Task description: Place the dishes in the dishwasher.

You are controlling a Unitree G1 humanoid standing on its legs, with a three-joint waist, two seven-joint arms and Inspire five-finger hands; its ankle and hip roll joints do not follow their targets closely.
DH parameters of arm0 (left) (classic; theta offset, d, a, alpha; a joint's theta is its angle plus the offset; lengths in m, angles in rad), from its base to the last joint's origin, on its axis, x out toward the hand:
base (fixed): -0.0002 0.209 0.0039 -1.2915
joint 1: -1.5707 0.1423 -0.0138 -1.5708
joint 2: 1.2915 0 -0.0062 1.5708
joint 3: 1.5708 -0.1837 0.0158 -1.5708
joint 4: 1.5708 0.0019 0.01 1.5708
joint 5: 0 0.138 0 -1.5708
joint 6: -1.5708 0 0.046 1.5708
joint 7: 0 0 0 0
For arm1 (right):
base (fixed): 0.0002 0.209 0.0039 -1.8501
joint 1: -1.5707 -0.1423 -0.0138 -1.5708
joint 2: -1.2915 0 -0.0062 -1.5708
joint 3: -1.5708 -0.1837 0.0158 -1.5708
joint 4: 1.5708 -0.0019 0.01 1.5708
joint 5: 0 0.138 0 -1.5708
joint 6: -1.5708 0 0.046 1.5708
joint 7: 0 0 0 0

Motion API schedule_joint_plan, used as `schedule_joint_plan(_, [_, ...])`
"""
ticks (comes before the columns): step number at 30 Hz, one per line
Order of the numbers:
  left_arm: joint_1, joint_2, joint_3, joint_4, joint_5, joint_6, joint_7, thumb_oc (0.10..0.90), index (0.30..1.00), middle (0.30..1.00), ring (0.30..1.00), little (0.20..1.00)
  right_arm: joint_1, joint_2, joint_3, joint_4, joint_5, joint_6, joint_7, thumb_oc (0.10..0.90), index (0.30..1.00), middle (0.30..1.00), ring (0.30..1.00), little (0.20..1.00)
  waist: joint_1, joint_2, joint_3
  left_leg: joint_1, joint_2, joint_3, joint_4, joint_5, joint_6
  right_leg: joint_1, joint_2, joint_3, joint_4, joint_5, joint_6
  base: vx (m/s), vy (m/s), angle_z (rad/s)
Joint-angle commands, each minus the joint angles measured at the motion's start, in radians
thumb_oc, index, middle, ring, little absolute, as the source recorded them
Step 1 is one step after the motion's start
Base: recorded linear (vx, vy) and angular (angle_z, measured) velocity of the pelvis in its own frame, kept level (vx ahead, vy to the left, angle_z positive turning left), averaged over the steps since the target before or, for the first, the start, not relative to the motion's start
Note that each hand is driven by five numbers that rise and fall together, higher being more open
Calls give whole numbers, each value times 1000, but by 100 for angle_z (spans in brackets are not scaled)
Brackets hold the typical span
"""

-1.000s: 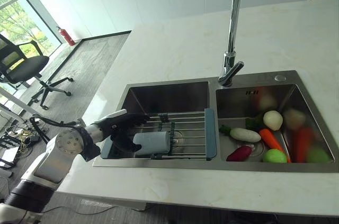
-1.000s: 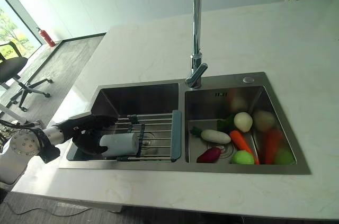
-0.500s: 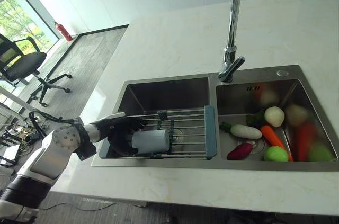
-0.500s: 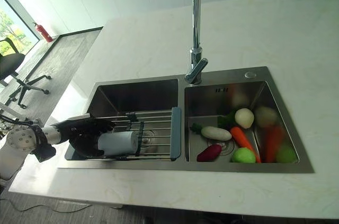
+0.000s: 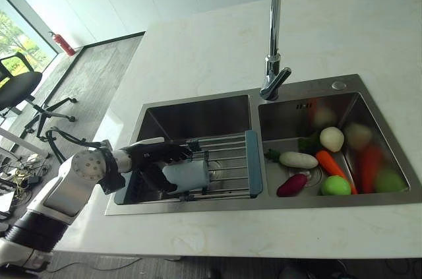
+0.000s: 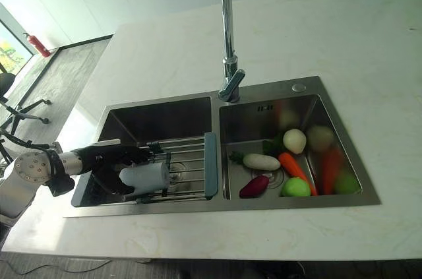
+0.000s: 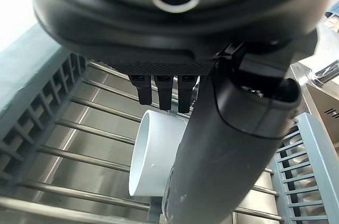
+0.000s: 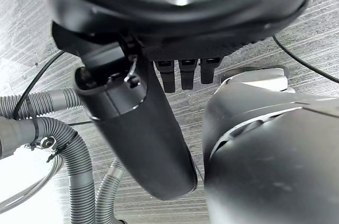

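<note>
Left wrist view: left hand spans the cup's rim.

Two head cameras look steeply down from above onto a double sink set in a pale countertop, sharing nearly the same scene. The left wrist camera looks along the left hand from very close at a drying rack. The right wrist camera faces grey floor past the right hand.
</note>
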Motion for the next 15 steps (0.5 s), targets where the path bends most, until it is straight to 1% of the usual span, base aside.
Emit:
schedule_joint_plan(1, [-145,73,46,-65,18,-26,-11,800,900,900,900,900,-23,-13,-29,-1,47,-36,12,800,900,900,900,900,2,-15,-27,-82,3,-13,194,-141,43,81,-48,8,-192,132,126,-12,-1,-10])
schedule_joint_plan(5, [-156,67,24,-66,72,14,-55,800,900,900,900,900,-22,-18,-39,-8,68,-29,7,800,900,900,900,900,-6,-9,-23,-86,-1,-8,194,-142,44,71,-51,16,-192,137,130,-10,7,-4])
schedule_joint_plan(6, [-158,67,16,-58,97,29,-81,800,900,900,900,900,-23,-22,-41,-10,61,-31,6,800,900,900,900,900,-9,-6,-22,-87,-3,-6,194,-142,44,68,-52,19,-192,138,131,-14,21,-11])
schedule_joint_plan(7, [-159,68,13,-55,103,30,-86,800,900,900,900,900,-22,-24,-42,-11,57,-32,7,800,900,900,900,900,-10,-5,-21,-88,-3,-5,194,-142,44,66,-52,20,-192,139,132,-30,32,-15])
schedule_joint_plan(9, [-167,73,-9,-30,136,58,-148,800,900,900,900,900,-23,-34,-40,-23,52,-29,3,800,900,900,900,900,-17,2,-15,-92,-7,-1,194,-141,45,58,-55,26,-192,144,134,-44,37,-10])
schedule_joint_plan(13, [-184,84,-47,-3,177,89,-245,800,900,900,900,900,-27,-44,-47,-32,59,-21,0,800,900,900,900,900,-25,11,-9,-95,-12,8,194,-142,47,48,-59,33,-192,150,139,-35,28,-4])
schedule_joint_plan(15, [-188,83,-58,-1,196,99,-264,800,900,900,900,900,-28,-43,-48,-36,62,-19,-2,800,900,900,900,900,-27,12,-8,-96,-12,11,194,-142,47,45,-62,34,-192,152,141,-13,10,-3])
